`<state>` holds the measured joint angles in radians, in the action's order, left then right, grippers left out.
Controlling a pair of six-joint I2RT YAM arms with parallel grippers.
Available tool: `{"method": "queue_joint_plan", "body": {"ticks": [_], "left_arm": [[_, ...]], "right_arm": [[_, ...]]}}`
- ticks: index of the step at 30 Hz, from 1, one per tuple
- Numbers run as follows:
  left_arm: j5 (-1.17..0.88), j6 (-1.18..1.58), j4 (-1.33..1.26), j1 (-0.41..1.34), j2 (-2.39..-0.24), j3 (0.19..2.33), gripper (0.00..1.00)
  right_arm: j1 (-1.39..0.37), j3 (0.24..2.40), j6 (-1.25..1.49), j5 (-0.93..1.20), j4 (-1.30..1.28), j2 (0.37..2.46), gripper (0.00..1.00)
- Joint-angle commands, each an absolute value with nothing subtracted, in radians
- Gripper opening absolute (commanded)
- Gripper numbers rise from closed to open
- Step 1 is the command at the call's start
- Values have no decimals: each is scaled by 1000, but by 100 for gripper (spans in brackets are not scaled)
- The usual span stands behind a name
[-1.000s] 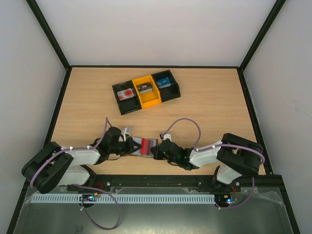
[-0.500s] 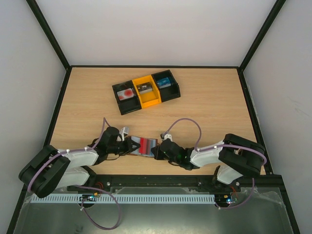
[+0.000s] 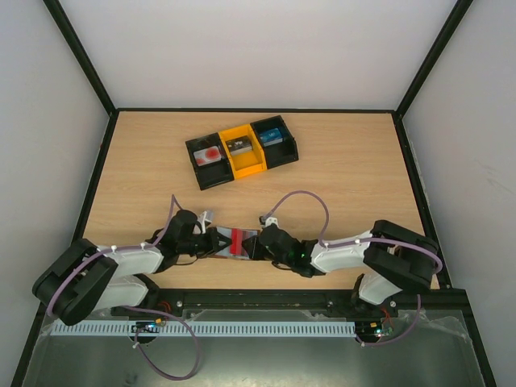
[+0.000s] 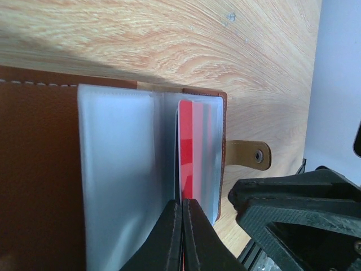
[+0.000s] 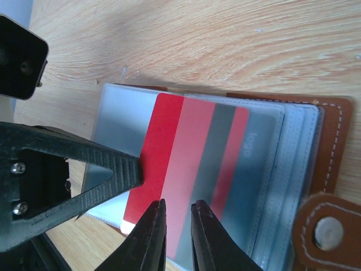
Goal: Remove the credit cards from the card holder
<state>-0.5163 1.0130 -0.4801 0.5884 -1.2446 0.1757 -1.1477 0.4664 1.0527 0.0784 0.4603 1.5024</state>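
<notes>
The brown card holder (image 3: 222, 248) lies open near the table's front edge, its blue-grey pockets (image 5: 271, 164) facing up and its tab (image 4: 248, 153) toward the right arm. A red-pink credit card (image 5: 169, 147) sticks about halfway out of one pocket. My left gripper (image 4: 182, 204) is shut on that card's outer edge. My right gripper (image 5: 177, 206) hovers at the pocket's near edge, its jaws a narrow gap apart with nothing pinched. A whitish credit card with a red round mark (image 3: 210, 155) lies in the tray's left compartment.
A black-and-yellow three-part tray (image 3: 247, 170) stands at the back of the table, with small cards in its middle and right compartments too. The two grippers' fingers are close together over the card holder. A black rail (image 3: 266, 297) runs along the near edge.
My right gripper's jaws have parted slightly and it has shifted left over the card holder. The red card now shows a little further left, with my left gripper still shut on it.
</notes>
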Motion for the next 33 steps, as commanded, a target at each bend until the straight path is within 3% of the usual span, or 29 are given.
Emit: {"method": "queue_joint_plan", "body": {"ticks": [1, 9, 17, 23, 33], "left_arm": [[-531, 1000, -496, 584, -1255, 162, 3], [-542, 1018, -522, 583, -1249, 155, 4], [-551, 1059, -610, 587, -1270, 133, 20], [-549, 1077, -637, 598, -1288, 135, 25], [-557, 1109, -687, 604, -1288, 132, 23]], "right_arm": [[-1153, 499, 1033, 52, 437, 1559, 13], [-1153, 447, 1070, 81, 495, 1620, 11], [-1153, 419, 1084, 92, 539, 1644, 11], [-1152, 414, 1083, 99, 550, 1649, 11], [-1153, 410, 1082, 104, 560, 1651, 9]]}}
